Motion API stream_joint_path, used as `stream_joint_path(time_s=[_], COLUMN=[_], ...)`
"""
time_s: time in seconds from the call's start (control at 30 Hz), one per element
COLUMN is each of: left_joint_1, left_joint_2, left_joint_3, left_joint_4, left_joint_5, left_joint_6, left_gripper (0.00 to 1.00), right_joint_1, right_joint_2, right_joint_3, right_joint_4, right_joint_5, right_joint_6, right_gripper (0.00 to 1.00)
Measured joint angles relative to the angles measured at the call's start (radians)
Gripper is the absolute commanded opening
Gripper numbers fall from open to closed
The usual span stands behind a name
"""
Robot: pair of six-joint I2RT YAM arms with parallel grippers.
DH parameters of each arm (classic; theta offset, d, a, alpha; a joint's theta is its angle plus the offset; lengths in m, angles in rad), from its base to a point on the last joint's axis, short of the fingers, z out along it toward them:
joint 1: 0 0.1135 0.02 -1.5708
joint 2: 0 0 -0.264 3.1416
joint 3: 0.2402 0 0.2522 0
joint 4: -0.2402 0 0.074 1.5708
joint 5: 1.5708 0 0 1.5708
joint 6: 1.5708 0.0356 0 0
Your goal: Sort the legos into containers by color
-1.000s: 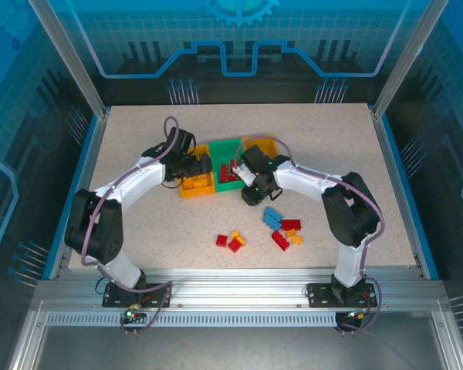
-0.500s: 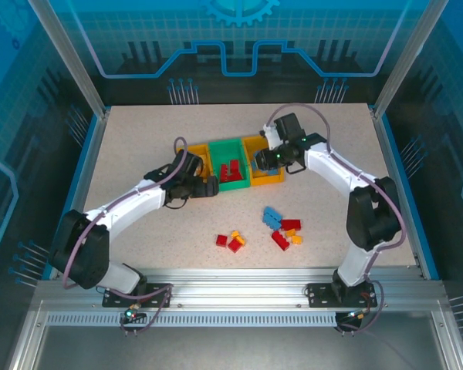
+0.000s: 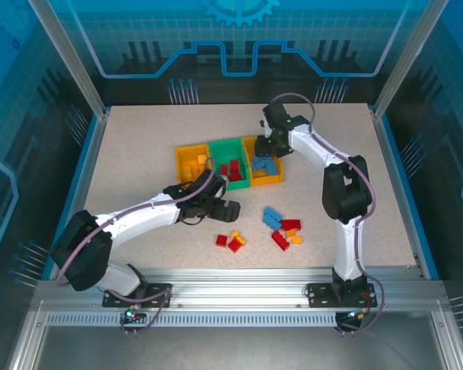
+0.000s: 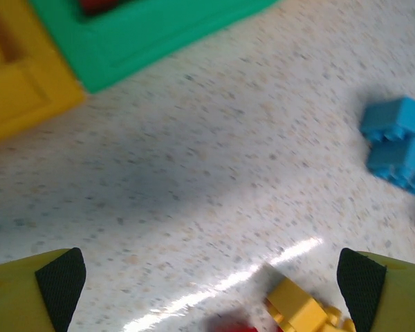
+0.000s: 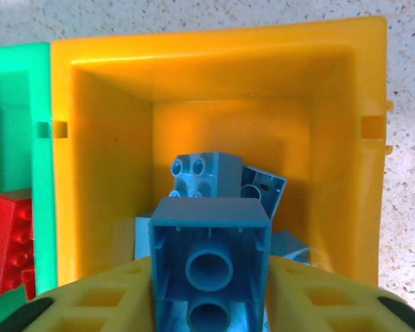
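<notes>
Three bins stand in a row on the table: a left yellow bin, a green bin in the middle, and a right yellow bin. The right gripper hangs over the right yellow bin, jaws narrow and letting go of one blue brick, whose hollow underside with two round tubes faces the wrist camera. Under it in that bin lie other blue bricks, perhaps four, though they overlap too much for a sure count. Red bricks lie in the green bin and orange-yellow bricks in the left yellow bin.

The left gripper is low over the table just in front of the green bin, jaws spread wide with nothing between them. Loose bricks lie beyond it in two groups. The near group has two red and two orange. The far group has two blue touching each other, two red and two small orange
</notes>
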Motion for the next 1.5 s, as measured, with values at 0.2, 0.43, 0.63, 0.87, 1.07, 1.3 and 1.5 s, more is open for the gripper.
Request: stream_joint_path(time_s=[0.2, 0.43, 0.63, 0.87, 1.07, 1.3, 1.5], left_joint_1=[-0.023, -0.078, -0.095, -0.097, -0.125, -0.133, -0.147], left_joint_2=[0.025, 0.040, 0.040, 0.005, -0.061, -0.071, -0.056], left_joint_3=[0.000, -0.016, -0.042, -0.082, -0.169, -0.190, -0.190], left_joint_4=[0.018, 0.022, 0.021, -0.018, -0.032, -0.024, -0.006], left_joint_5=[0.065, 0.111, 0.134, 0.097, 0.065, 0.050, 0.049], left_joint_6=[0.033, 0.063, 0.093, 0.061, -0.010, -0.060, -0.077], left_gripper=[0.87, 0.69, 0.68, 0.69, 0.69, 0.70, 0.70], right_joint_1=[0.000, 0.000, 0.000, -0.002, -0.029, -0.049, -0.053], right_joint_2=[0.003, -0.092, -0.250, -0.349, -0.383, -0.414, -0.431], right_joint_3=[0.013, -0.076, -0.167, -0.291, -0.385, -0.410, -0.447], right_joint_4=[-0.019, -0.002, 0.015, 0.031, 0.033, 0.043, 0.049], right_joint_5=[-0.002, -0.037, -0.055, -0.041, -0.032, -0.026, -0.025], right_joint_6=[0.026, 0.035, 0.034, 0.031, 0.031, 0.031, 0.031], right_gripper=[0.69, 0.73, 0.74, 0.75, 0.75, 0.75, 0.75])
